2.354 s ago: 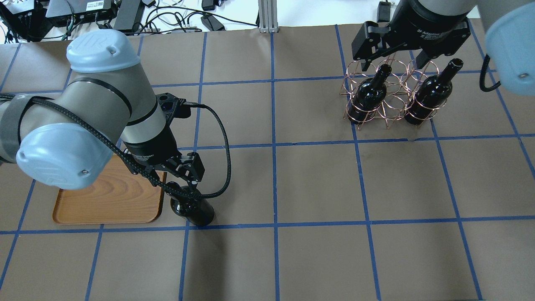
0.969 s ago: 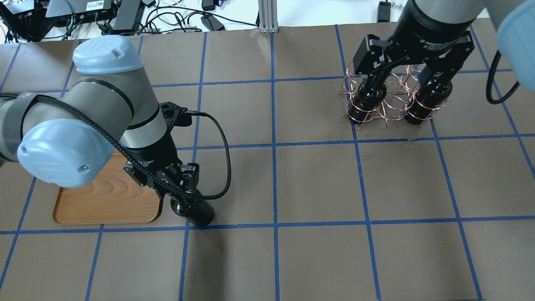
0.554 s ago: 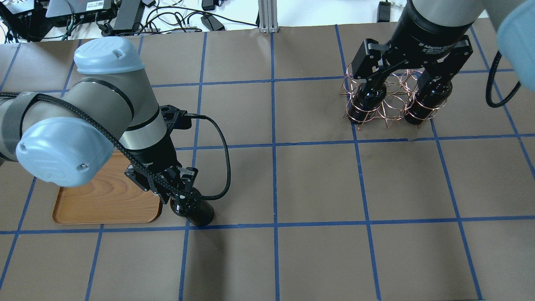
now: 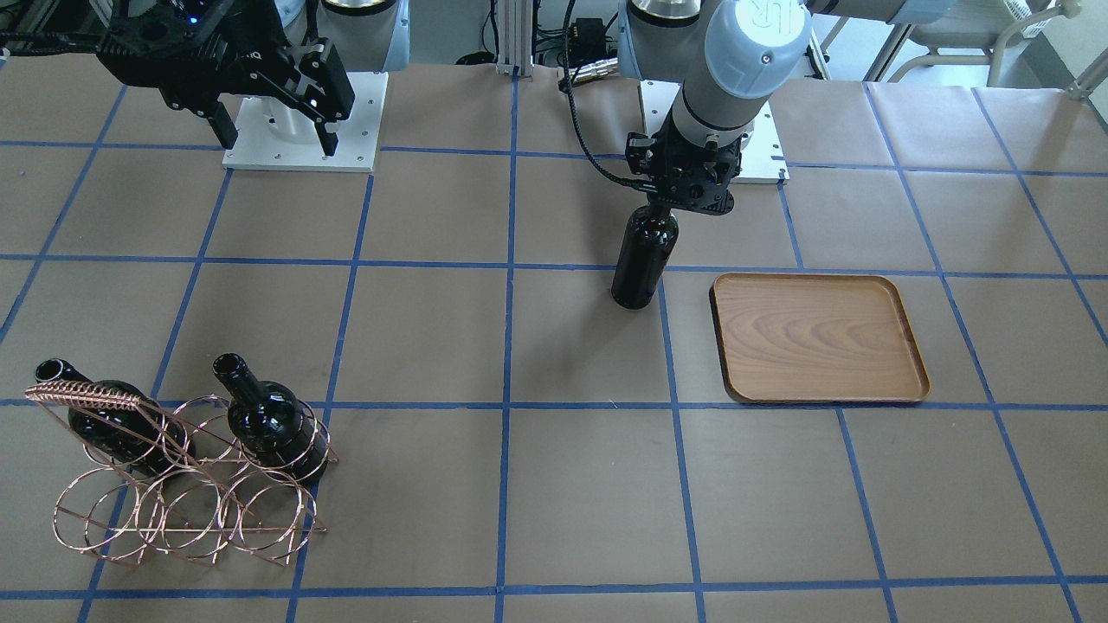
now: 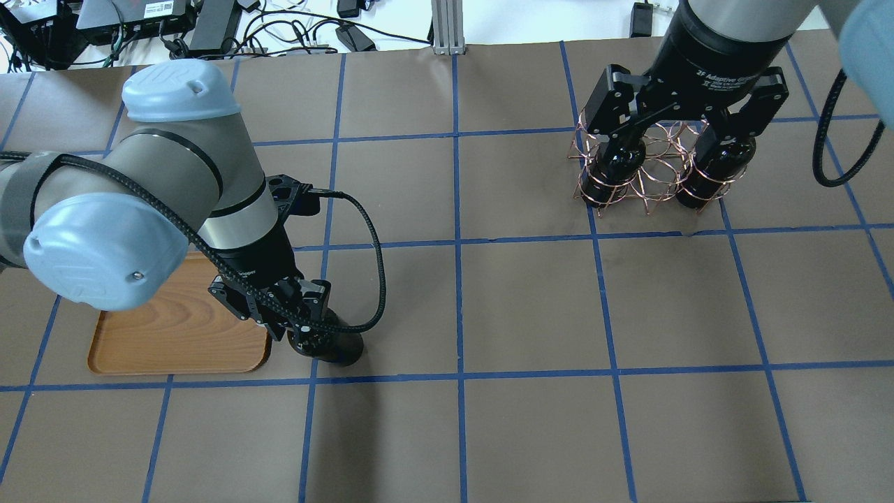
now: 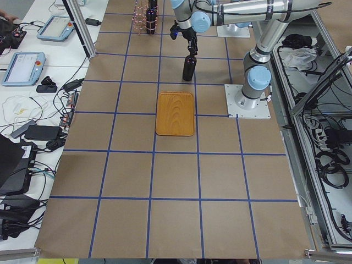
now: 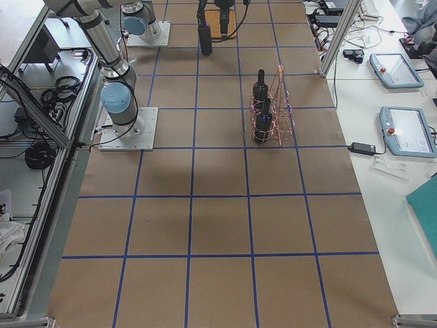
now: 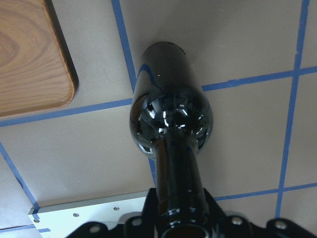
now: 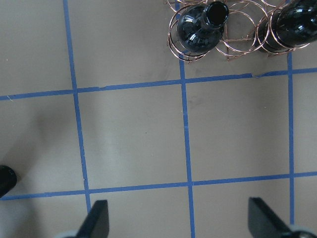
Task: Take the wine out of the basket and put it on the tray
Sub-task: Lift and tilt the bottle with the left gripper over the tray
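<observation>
My left gripper [image 5: 307, 327] is shut on the neck of a near-black wine bottle [image 5: 336, 347] that stands just right of the wooden tray [image 5: 174, 335]. In the front view the left gripper [image 4: 684, 195] holds the bottle [image 4: 642, 260] upright, apart from the tray [image 4: 818, 337]. I cannot tell if its base touches the table. The copper wire basket [image 4: 173, 493] holds two more bottles [image 4: 268, 424] [image 4: 108, 424]. My right gripper [image 4: 268, 95] is open and empty, high above the table, away from the basket [image 5: 649, 171].
Blue tape lines grid the brown paper table. The arm bases stand on white plates [image 4: 299, 130] at the robot's side. Cables and electronics [image 5: 174, 21] lie beyond the far edge. The right wrist view shows the basket [image 9: 237, 39] from above.
My left gripper came down and shut on the bottle's neck, and the bottle's base has shifted slightly. My right gripper moved over the basket in the overhead view and stayed open.
</observation>
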Motion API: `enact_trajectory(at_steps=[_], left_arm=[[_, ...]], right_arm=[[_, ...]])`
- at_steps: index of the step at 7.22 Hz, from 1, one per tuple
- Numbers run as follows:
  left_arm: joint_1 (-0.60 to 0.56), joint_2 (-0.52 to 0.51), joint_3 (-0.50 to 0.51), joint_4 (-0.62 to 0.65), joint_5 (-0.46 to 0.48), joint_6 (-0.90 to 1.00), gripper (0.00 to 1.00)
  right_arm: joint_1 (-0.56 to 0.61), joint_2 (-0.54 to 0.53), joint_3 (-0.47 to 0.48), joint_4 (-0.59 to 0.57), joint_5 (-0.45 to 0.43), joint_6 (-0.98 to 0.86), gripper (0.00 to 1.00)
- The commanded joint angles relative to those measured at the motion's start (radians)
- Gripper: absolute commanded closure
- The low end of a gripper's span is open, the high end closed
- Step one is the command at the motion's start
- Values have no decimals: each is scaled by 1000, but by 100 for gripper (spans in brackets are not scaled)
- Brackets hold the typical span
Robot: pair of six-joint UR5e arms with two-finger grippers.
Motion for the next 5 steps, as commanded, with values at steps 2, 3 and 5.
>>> enact_trajectory(at_steps=[2, 3, 5], left_arm=[[27, -12, 91, -31, 39, 5, 100], [52, -34, 133, -43, 52, 31, 100], [171, -46, 158, -51, 104, 119, 100]], right_arm=[[0, 3, -6, -3, 34, 13, 0], [0, 1, -5, -7, 30, 13, 0], [1, 3, 6, -99, 28, 12, 0]])
